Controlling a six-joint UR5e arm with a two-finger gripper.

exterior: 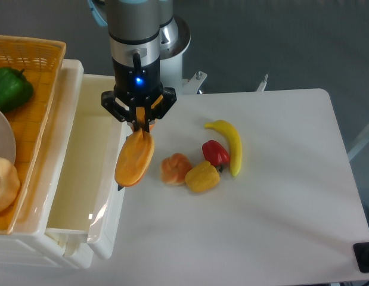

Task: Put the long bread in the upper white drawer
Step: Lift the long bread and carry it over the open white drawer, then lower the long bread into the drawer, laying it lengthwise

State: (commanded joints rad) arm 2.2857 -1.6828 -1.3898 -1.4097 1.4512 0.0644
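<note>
The long bread, an orange-brown loaf, hangs tilted in the air from its upper end. My gripper is shut on that end. The loaf's lower end hangs over the front wall of the upper white drawer, which stands pulled out at the left, and hides most of the drawer's dark handle. I see nothing lying in the drawer.
On the table lie a small round orange bun, a yellow pepper, a red pepper and a banana. A woven basket at far left holds a green pepper and a ring-shaped bread.
</note>
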